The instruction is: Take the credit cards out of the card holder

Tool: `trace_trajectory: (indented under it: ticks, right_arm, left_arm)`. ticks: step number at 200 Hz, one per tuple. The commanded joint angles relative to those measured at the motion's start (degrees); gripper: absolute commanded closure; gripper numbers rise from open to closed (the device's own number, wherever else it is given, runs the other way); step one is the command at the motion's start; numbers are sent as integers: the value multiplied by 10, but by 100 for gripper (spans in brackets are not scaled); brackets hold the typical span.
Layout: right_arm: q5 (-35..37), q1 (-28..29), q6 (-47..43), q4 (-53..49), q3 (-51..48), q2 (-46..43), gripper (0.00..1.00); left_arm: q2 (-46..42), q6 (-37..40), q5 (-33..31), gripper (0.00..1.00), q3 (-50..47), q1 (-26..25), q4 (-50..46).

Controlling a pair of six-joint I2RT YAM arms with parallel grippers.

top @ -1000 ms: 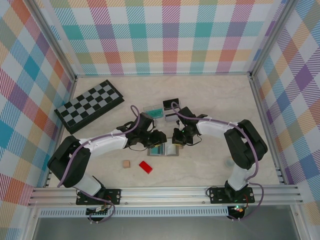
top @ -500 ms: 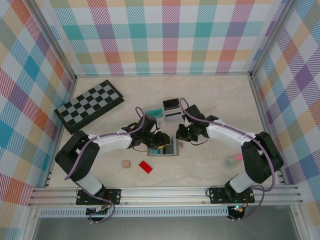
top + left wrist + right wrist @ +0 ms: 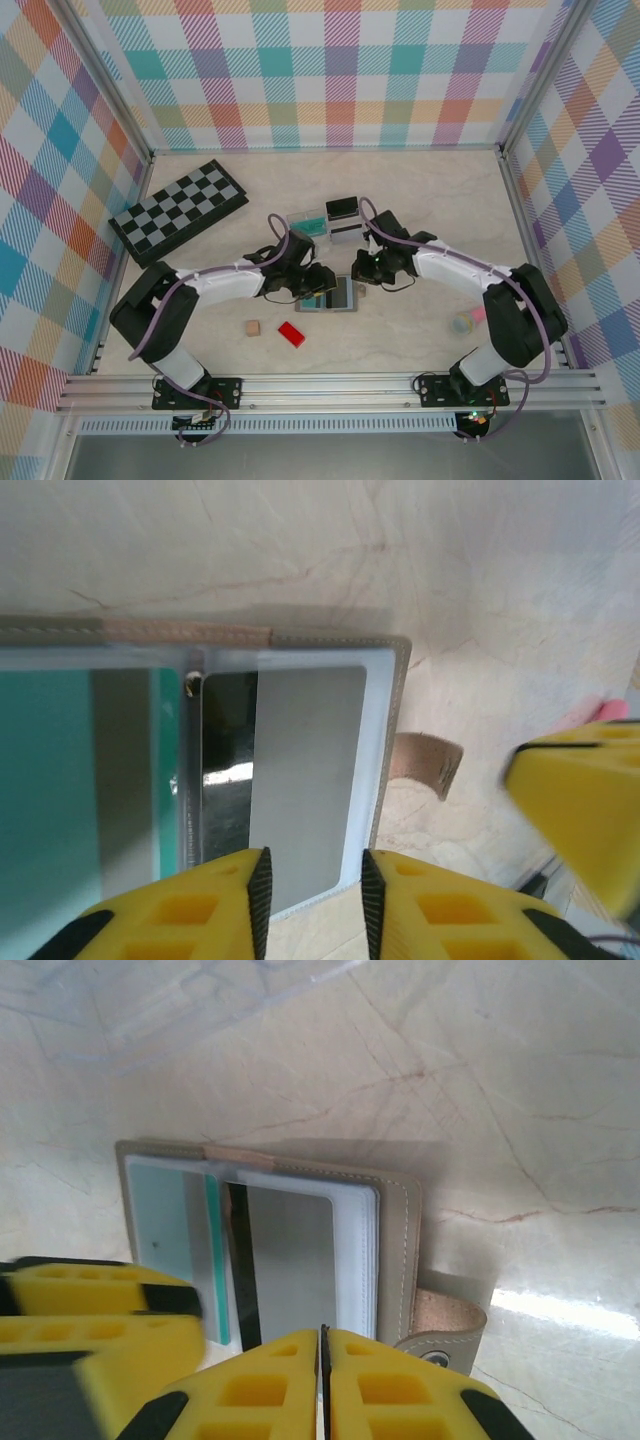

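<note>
Grey card holder (image 3: 410, 1230), open; silver card (image 3: 290, 1260) inside. Left gripper (image 3: 312, 868) jaws part-spread over it; right gripper (image 3: 322, 1338) jaws pressed together.

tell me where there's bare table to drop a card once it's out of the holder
Widest bare table lies back right, between the right arm and the walls. A smaller patch sits in front, between the red block and the right arm's base. Crowded: the middle, where both arms meet over the card holder, flat pieces just behind it.
</note>
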Motion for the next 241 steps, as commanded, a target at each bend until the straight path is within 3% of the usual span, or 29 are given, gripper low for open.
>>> trace_trajectory:
  ticks: [1, 118, 241]
  right_arm:
    - [7, 14, -9, -33, 36, 35, 90]
    - [26, 32, -3, -62, 67, 133, 84]
    - [8, 32, -4, -57, 68, 159, 84]
  left_arm:
    - [-33, -9, -41, 65, -17, 8, -21]
    - [36, -29, 3, 66, -4, 8, 10]
    - [62, -39, 34, 75, -7, 12, 42]
